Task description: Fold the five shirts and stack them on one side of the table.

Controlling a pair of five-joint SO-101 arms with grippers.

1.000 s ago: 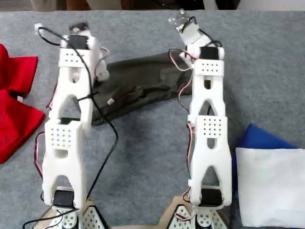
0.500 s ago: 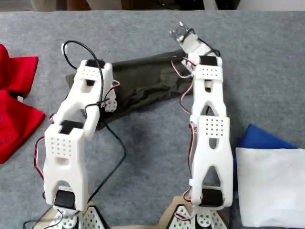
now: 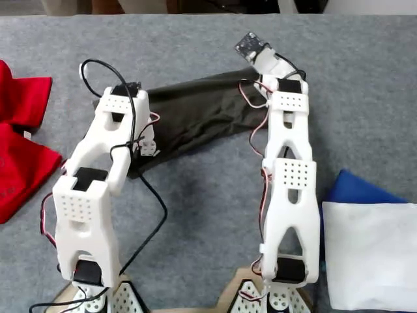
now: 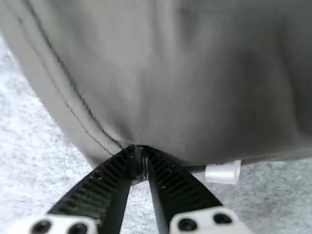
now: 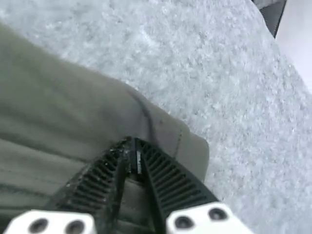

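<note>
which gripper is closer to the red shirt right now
Left. The left gripper grips the olive shirt at the end toward the red shirt; the right gripper grips its opposite end, farther away.

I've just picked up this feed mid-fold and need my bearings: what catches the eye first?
The dark olive shirt stretched across the middle of the table, with the left gripper and the right gripper each pinched shut on an edge of it. Next, the red shirts at the table's left edge, and the folded white shirt lying on a blue shirt at the right.
</note>
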